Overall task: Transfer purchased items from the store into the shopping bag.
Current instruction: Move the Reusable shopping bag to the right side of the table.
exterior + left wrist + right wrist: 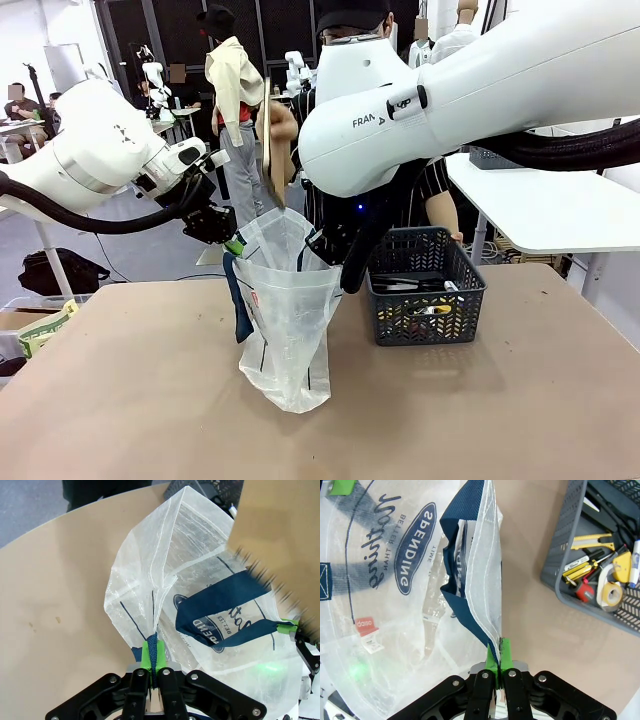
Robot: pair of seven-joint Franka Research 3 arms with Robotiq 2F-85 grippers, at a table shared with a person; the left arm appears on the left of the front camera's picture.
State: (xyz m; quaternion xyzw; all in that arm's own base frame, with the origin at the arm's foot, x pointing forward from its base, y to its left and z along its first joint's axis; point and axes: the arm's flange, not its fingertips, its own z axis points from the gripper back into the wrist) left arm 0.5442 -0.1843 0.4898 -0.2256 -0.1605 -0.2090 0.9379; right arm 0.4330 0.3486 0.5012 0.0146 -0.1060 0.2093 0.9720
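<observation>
The translucent white shopping bag stands in the middle of the tan table, held open between both grippers. My left gripper is shut on its navy strap at the rim. My right gripper is shut on the opposite rim, beside the other navy handle. A person's hand holds a brown spiral-bound notebook just above the bag's mouth; it is blurred in the left wrist view. The dark grey basket sits right of the bag with several small items inside, yellow and white among them.
The person stands at the far side behind the bag. A white table is at the back right, and a black bag lies on the floor at the left. Bare tabletop lies in front of and left of the bag.
</observation>
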